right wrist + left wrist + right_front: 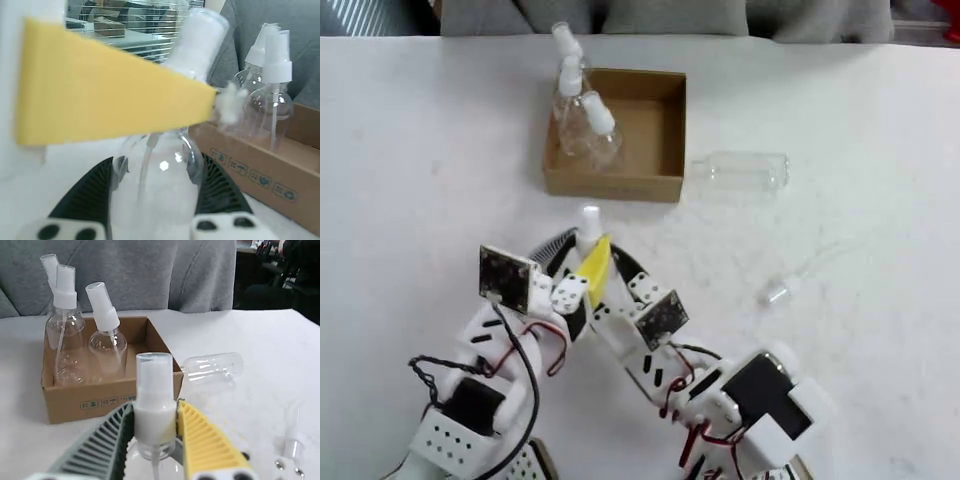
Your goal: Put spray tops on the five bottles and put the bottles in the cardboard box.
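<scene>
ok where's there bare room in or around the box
Free: right half of the box, and the table left of it. Crowded: capped bottles along its left wall, left gripper and right gripper on a bottle in front, open bottle and spray top at right.

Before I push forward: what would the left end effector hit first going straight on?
Probably the near wall of the cardboard box, which lies directly ahead of the left end effector and the spray top it grips, though the gap is hard to judge.
</scene>
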